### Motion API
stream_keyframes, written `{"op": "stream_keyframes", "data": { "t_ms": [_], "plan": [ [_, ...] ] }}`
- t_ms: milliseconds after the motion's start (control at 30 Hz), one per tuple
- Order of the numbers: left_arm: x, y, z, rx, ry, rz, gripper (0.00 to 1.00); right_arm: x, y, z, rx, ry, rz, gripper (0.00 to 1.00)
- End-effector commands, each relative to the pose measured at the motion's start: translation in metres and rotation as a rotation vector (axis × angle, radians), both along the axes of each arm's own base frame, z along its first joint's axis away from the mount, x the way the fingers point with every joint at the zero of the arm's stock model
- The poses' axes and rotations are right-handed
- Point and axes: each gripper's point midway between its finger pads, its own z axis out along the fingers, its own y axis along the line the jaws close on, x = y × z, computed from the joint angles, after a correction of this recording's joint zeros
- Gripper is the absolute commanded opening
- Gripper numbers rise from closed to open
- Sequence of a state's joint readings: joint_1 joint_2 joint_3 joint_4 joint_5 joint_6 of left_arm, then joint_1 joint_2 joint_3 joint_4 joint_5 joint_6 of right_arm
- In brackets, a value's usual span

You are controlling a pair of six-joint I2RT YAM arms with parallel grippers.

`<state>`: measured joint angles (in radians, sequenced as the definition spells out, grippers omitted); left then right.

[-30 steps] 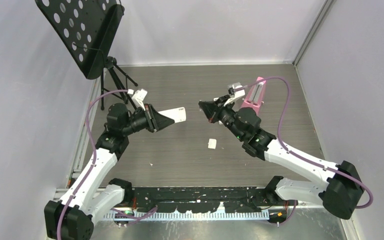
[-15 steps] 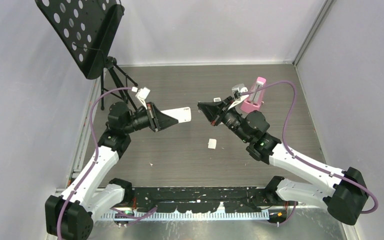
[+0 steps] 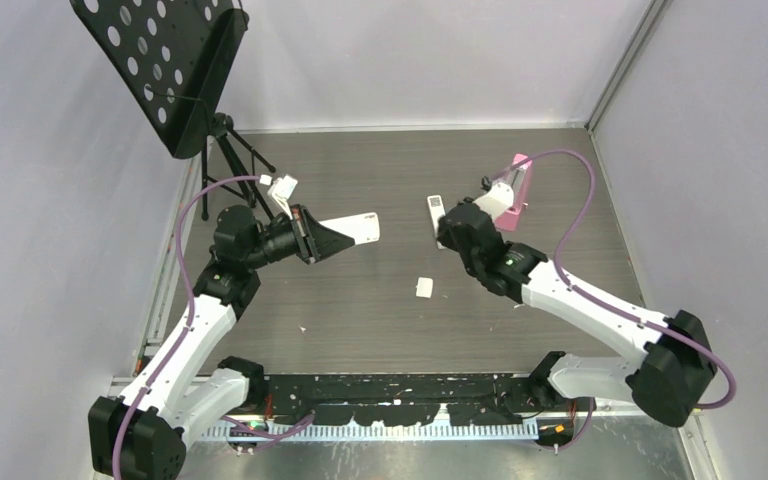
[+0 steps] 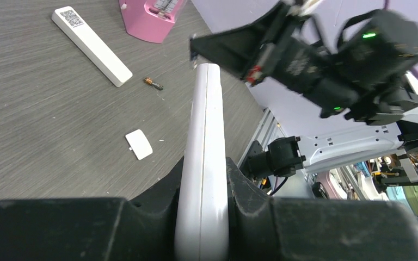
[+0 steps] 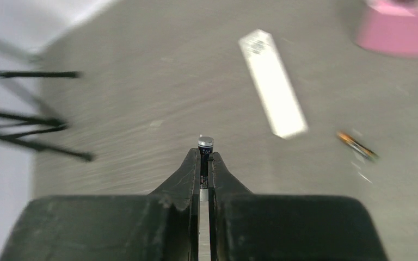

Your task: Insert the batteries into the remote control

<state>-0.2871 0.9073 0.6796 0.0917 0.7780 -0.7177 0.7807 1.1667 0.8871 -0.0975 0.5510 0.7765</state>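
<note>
My left gripper [image 3: 322, 238] is shut on the remote control [image 3: 356, 228], a white body held off the table and seen edge-on in the left wrist view [image 4: 204, 152]. My right gripper [image 5: 205, 157] is shut on a battery [image 5: 206, 144], a dark slim cylinder whose silver tip pokes past the fingertips. From above, the right gripper [image 3: 447, 237] hangs to the right of the remote control's free end. Another battery [image 4: 153, 83] lies on the table by the long slim white remote [image 4: 90, 44]; the right wrist view blurs that battery [image 5: 356, 145].
A small white battery cover [image 3: 424, 287] lies on the table between the arms. A pink metronome [image 3: 510, 193] stands at the back right beside the slim remote [image 3: 435, 208]. A black perforated stand on a tripod [image 3: 175, 70] fills the back left corner.
The right arm has swung and turned, pulling its gripper back to the right, away from the remote control's end. The left gripper with the remote control has barely moved.
</note>
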Motion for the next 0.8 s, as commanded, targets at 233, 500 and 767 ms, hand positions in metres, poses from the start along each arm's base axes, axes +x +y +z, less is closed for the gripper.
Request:
{"op": "stream_keyframes", "data": {
  "t_ms": [233,500,767],
  "plan": [
    [-0.003,0.004,0.003,0.019,-0.045,0.017,0.00,-0.037,-0.095,-0.141,-0.028,0.389,-0.586,0.00],
    [-0.004,0.006,-0.001,0.027,-0.042,0.034,0.00,-0.042,-0.108,-0.184,-0.028,0.529,-0.699,0.01],
    [-0.002,0.007,-0.003,0.033,-0.039,0.040,0.00,-0.045,-0.109,-0.212,-0.043,0.624,-0.701,0.01]
  ]
}}
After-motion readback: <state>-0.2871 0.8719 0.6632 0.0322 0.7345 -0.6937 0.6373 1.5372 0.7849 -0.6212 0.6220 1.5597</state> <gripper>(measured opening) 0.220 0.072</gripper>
